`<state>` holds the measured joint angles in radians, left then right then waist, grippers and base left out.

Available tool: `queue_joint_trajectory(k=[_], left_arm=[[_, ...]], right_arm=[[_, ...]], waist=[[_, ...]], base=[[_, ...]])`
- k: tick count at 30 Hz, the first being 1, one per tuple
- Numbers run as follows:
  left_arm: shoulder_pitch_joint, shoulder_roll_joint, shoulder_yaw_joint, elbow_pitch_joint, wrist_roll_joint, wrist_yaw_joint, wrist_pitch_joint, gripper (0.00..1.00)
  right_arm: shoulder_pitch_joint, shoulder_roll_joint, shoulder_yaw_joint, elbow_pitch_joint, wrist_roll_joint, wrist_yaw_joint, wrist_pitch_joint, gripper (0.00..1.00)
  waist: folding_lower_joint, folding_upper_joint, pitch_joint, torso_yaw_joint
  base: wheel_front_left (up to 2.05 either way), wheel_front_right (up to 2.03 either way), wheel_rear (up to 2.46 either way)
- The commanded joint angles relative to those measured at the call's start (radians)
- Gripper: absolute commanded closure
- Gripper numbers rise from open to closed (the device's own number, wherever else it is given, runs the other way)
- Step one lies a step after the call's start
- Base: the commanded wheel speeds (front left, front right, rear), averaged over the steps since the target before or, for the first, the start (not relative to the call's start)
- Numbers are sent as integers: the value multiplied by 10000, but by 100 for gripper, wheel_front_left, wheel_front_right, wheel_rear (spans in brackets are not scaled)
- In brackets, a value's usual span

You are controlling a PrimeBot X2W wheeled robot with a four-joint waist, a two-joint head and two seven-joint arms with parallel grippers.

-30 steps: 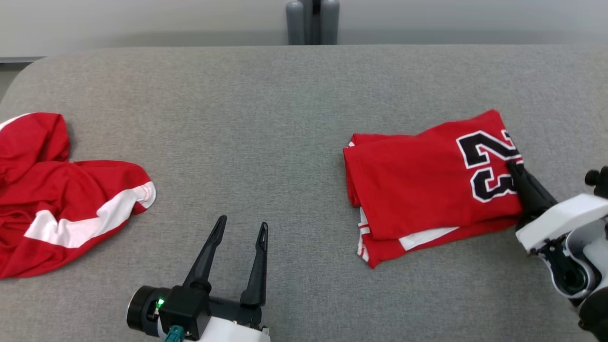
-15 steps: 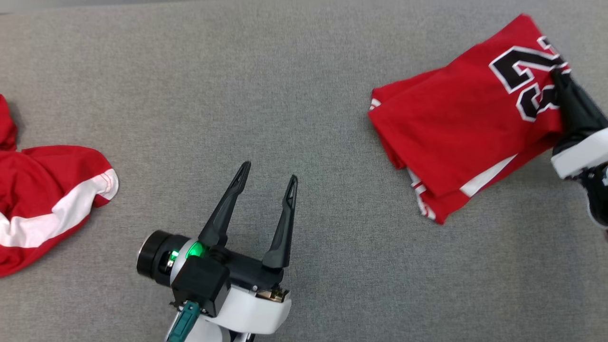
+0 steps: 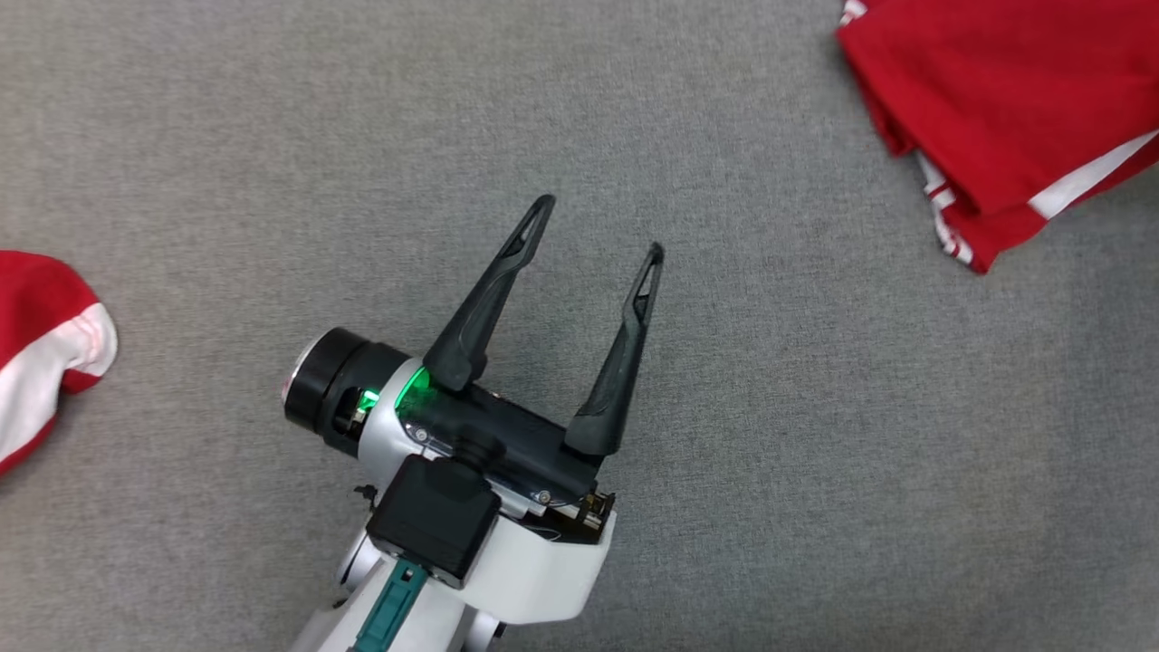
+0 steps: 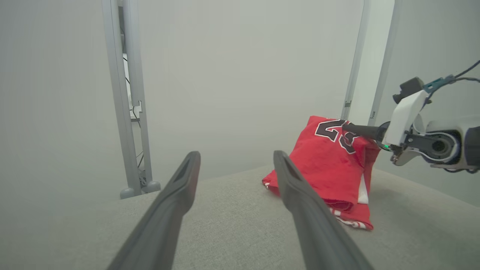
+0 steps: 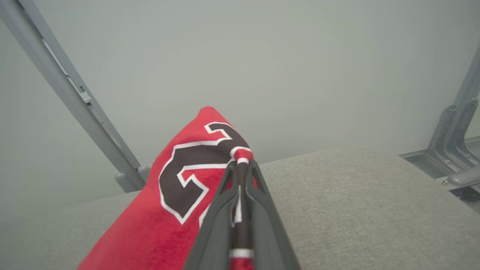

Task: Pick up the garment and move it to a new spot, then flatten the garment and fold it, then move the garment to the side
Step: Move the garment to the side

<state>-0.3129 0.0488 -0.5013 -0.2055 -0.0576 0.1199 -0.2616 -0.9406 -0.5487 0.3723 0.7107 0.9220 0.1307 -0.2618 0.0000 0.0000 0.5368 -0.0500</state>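
The folded red garment with white trim lies at the top right of the head view on the grey table. In the left wrist view the garment has its numbered edge lifted off the table, with my right gripper shut on that edge. The right wrist view shows the right gripper pinching red, white and black cloth of the garment. My left gripper is open above bare table, well left of the garment, nothing between its fingers; it also shows as the left gripper.
A second red and white garment lies crumpled at the left edge. Grey metal posts stand behind the table's far edge, with a plain wall beyond. Bare fabric lies between the two garments.
The head camera has tilted down and turned, so both garments have slid toward the picture's edges and the right gripper has left it. The left gripper stays open.
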Motion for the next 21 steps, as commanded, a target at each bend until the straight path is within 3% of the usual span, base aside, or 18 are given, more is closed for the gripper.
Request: queue_joint_trajectory(k=[1, 21], left_arm=[[-297, 43, -37, -87, 124, -42, -40, 0], [-1741, 131, -652, -1219, 1062, -181, 708, 0]], right_arm=[[-197, -57, -204, 128, -245, 1, -45, 100], [-1989, -1216, -2681, 381, -4513, -1, -46, 100]], waist=[[0, 0, 378, -227], [0, 0, 2055, -490]], base=[[0, 0, 0], [0, 0, 0]])
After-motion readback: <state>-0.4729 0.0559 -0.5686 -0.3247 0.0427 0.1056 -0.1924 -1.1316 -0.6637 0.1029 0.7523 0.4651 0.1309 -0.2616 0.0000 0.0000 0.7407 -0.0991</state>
